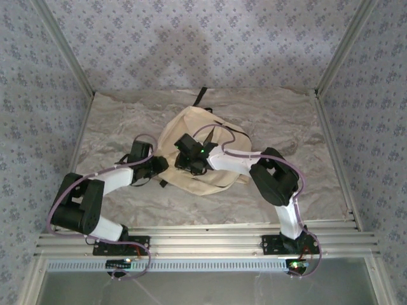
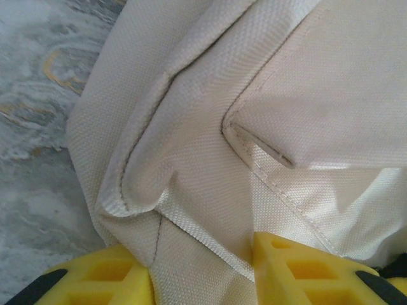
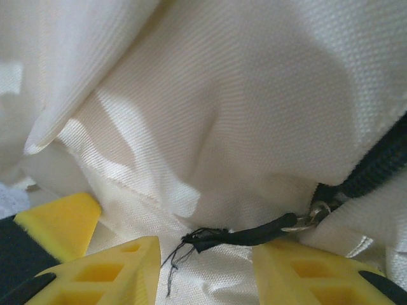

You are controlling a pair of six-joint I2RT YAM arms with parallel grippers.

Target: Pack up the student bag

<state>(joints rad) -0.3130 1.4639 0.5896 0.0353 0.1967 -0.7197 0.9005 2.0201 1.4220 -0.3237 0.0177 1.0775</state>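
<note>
The student bag (image 1: 213, 136), cream fabric with black straps, lies in the middle of the table. My left gripper (image 1: 154, 166) sits at its left edge. In the left wrist view a fold of the bag's cloth (image 2: 191, 159) fills the gap between the yellow fingers (image 2: 286, 267) of the left gripper (image 2: 203, 257) and touches both. My right gripper (image 1: 191, 157) hovers over the bag's middle. In the right wrist view a frayed black zipper pull cord (image 3: 248, 235) on a metal ring (image 3: 315, 216) lies across the right gripper (image 3: 206, 254), whose jaws stand apart.
The bag rests on a grey marbled table cover (image 1: 114, 127). Metal frame posts and patterned walls close in the sides and back. An aluminium rail (image 1: 210, 232) runs along the near edge. A black strap (image 1: 202, 95) sticks out past the bag's far end.
</note>
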